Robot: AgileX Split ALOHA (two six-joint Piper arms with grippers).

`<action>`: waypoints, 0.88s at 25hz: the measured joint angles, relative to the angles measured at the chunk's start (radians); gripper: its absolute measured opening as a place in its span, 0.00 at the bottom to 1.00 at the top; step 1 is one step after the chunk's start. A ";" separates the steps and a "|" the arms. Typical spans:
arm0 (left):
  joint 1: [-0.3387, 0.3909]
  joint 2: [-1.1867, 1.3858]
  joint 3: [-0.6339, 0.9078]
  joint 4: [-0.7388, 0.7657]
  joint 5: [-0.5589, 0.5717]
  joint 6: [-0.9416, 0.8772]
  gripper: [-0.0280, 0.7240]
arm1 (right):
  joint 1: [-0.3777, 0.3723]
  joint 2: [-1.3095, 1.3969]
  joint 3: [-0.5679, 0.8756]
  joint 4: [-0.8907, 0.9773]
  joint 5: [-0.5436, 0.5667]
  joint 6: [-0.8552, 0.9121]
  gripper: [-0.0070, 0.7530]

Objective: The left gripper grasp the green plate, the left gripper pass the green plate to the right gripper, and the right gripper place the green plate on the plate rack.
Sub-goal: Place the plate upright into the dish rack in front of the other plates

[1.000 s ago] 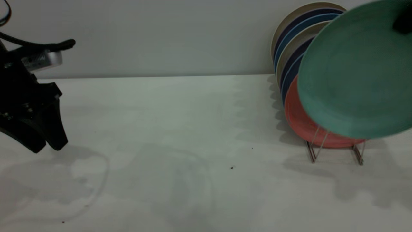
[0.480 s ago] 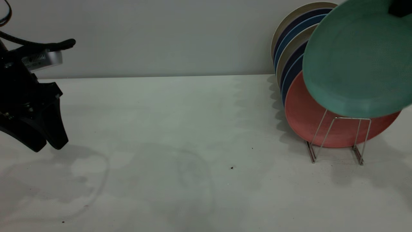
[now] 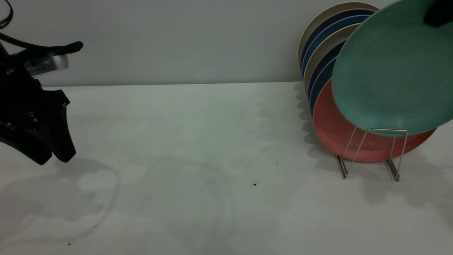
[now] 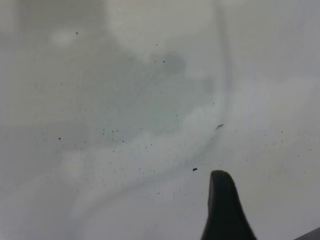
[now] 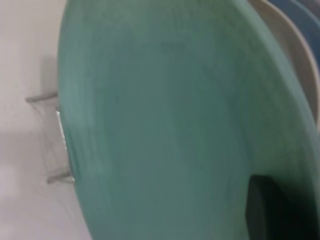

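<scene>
The green plate (image 3: 389, 71) hangs tilted in the air at the far right, its lower rim just at the top of the plate rack's (image 3: 342, 169) front wire loop. My right gripper (image 3: 439, 16) is shut on the plate's upper rim and is mostly out of view. In the right wrist view the green plate (image 5: 165, 125) fills the picture, with one dark fingertip (image 5: 265, 210) on it and rack wires (image 5: 42, 97) beyond. My left gripper (image 3: 53, 161) hangs open and empty just above the table at the far left. One of its fingers (image 4: 222, 205) shows over bare table.
A salmon-pink plate (image 3: 336, 131) stands in the rack right behind the green one. Several blue and beige plates (image 3: 318, 81) stand behind it, towards the back wall. The white table (image 3: 198, 141) stretches between the two arms.
The green plate first rose and uncovered the rack's front loop, then sank a little and tilted, so its lower rim meets the loop's top. The left gripper stayed put.
</scene>
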 joint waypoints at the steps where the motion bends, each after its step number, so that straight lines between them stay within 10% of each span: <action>1: 0.000 0.000 0.000 0.000 0.000 0.000 0.69 | 0.000 0.011 0.000 0.011 -0.001 -0.006 0.09; 12: 0.000 0.000 0.000 0.000 -0.001 -0.005 0.69 | 0.000 0.082 0.000 0.063 -0.034 -0.052 0.12; 22: 0.000 0.000 0.000 0.002 -0.033 -0.024 0.69 | 0.000 0.087 -0.001 0.134 0.101 -0.045 0.47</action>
